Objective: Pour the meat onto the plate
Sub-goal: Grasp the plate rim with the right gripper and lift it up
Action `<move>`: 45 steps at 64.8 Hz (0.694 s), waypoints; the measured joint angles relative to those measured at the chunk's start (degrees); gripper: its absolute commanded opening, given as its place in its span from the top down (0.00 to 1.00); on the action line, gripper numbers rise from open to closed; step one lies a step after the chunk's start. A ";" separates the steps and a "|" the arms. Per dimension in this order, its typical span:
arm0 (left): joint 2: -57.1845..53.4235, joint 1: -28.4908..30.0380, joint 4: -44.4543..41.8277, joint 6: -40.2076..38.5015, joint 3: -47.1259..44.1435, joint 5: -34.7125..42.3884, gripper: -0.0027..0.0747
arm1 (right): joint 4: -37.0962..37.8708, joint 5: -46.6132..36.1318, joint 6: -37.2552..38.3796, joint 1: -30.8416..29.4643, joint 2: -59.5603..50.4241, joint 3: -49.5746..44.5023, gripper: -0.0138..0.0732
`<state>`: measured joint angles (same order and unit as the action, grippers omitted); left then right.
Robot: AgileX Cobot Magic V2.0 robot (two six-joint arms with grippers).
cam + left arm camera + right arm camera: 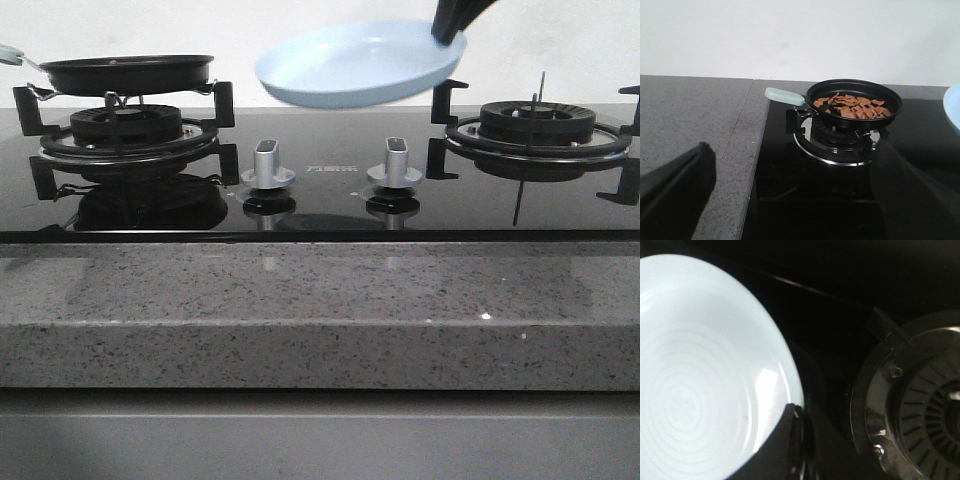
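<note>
Aloft, right hand (pixel 450 35) grips plate (pixel 350 65); left hand (pixel 790 200) wide; stove lettering unreadable.

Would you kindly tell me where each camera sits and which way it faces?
Front: low before the stone counter, facing the stove; right claw pinches the shallow round pale-blue plate.
Left wrist: above the counter, facing the black frying pan of small light-brown meat chunks; open left claw shows.
Right wrist: over the plate; a claw finger shows.
All share the plate.

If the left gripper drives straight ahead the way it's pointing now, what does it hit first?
Probably the frying pan holding the meat on the left burner; the open left gripper faces it, though depth is unclear.
</note>
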<state>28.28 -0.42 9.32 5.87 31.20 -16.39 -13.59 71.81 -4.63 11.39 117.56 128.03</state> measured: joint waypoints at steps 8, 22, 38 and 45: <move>0.00 0.00 0.00 0.00 0.00 0.00 0.17 | -0.86 -0.11 0.00 0.45 -4.72 -6.14 0.92; 0.00 0.00 0.00 0.00 0.00 0.00 0.17 | -1.33 -6.42 -0.39 4.63 -16.27 -25.64 0.92; 0.00 0.00 0.00 0.00 0.00 0.03 0.17 | -4.11 -20.15 -0.61 8.12 -24.34 -44.76 0.92; 0.00 0.00 0.00 0.00 0.00 0.03 0.17 | -4.93 -24.50 -0.61 8.12 -24.93 -49.16 0.92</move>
<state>28.28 -0.42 9.32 5.87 31.20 -16.36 -18.52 47.31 -5.23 19.50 92.62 78.87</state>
